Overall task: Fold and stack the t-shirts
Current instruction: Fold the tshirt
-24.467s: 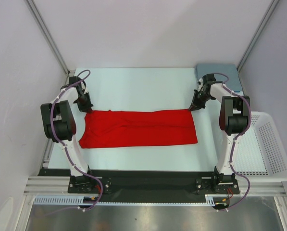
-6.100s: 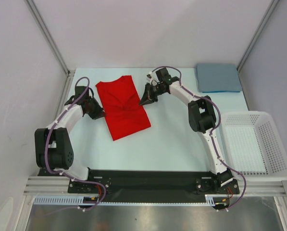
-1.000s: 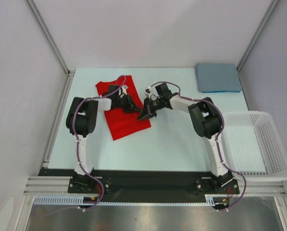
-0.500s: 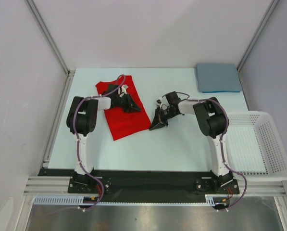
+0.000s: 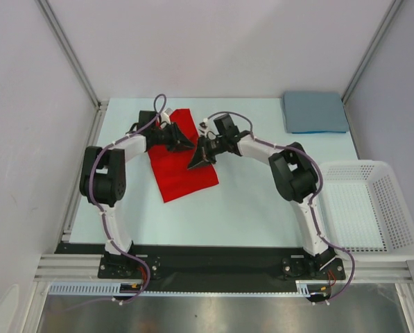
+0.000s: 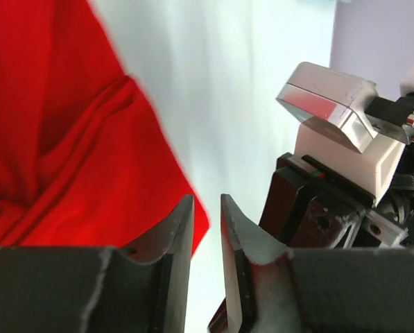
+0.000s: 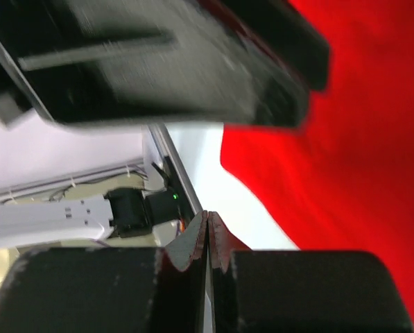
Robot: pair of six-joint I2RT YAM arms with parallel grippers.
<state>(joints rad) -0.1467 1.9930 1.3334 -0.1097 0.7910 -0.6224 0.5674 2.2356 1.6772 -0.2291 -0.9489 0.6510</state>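
Biggest first: the table (image 5: 262,208), pale and flat under the red t-shirt (image 5: 182,173). Next, the white basket (image 5: 399,208), well off to the right of the red t-shirt and nearer the arm bases. Then the red t-shirt itself, folded into a long strip (not a neat square yet), lying flat and a bit tilted. Then the blue t-shirt (image 5: 314,112), already a tidy square, well apart from the red t-shirt, to its right and farther back.

Smallest: the two grippers, both at the red t-shirt's right edge and close to each other. Left gripper (image 6: 207,201) over the far part of that edge, jaws a little apart, nothing between them. Right gripper (image 7: 208,216) just nearer, low by the same edge, jaws pressed tight together, no cloth seen between.

Looks like the folding step, with stacking not yet done. Next move, most likely: pinch one end of the red t-shirt with both grippers and bring it over the other end. Needs an even pull on both corners, or a crooked fold.
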